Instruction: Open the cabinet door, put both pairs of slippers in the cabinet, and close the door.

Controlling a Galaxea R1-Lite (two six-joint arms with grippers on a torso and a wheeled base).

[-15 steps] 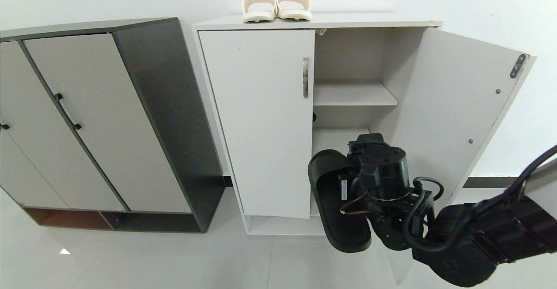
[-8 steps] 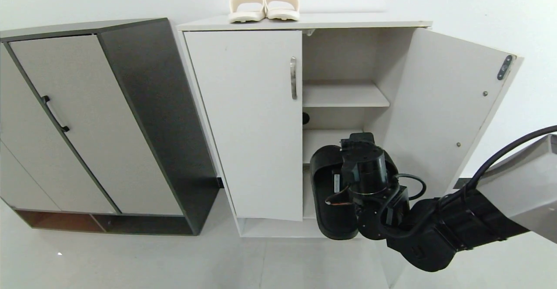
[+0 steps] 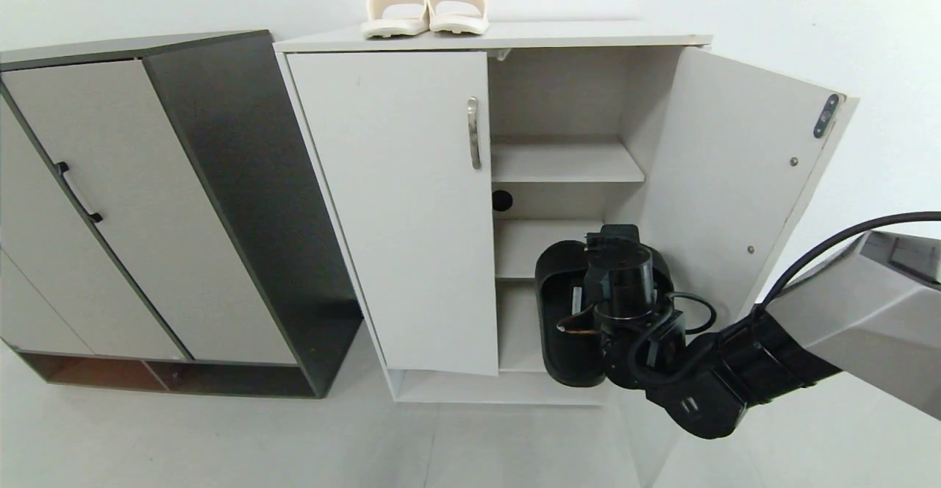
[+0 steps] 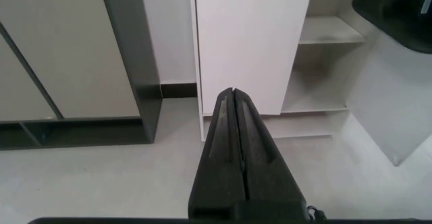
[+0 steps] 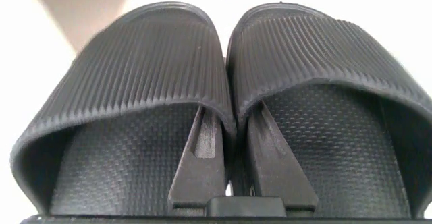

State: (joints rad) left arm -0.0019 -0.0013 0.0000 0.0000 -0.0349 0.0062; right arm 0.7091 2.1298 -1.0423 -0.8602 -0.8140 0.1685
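Right arm casing (image 3: 867,319): light grey, flat-sided, boxy metal shell, at 3 o'clock of the black joints.
Right arm joints (image 3: 706,392): glossy black rounded housings, the lowest bearing a small pale mark.
Wrist drum (image 3: 625,275): a black cylinder with a shiny band round its lower rim.
Cables: a thick black rubber cable (image 3: 831,242) arched at 12 o'clock of the casing; thinner black cable loops (image 3: 695,308) sat at 3 o'clock of the drum; a thin reddish-brown wire (image 3: 570,324) curled at 8 o'clock.
Right gripper (image 5: 231,113): two matte black wedge-shaped fingers widening toward a black base block.
Left gripper (image 4: 233,96): two long, matte black, tapered fingers, grooved lengthwise, with a thin seam between them.
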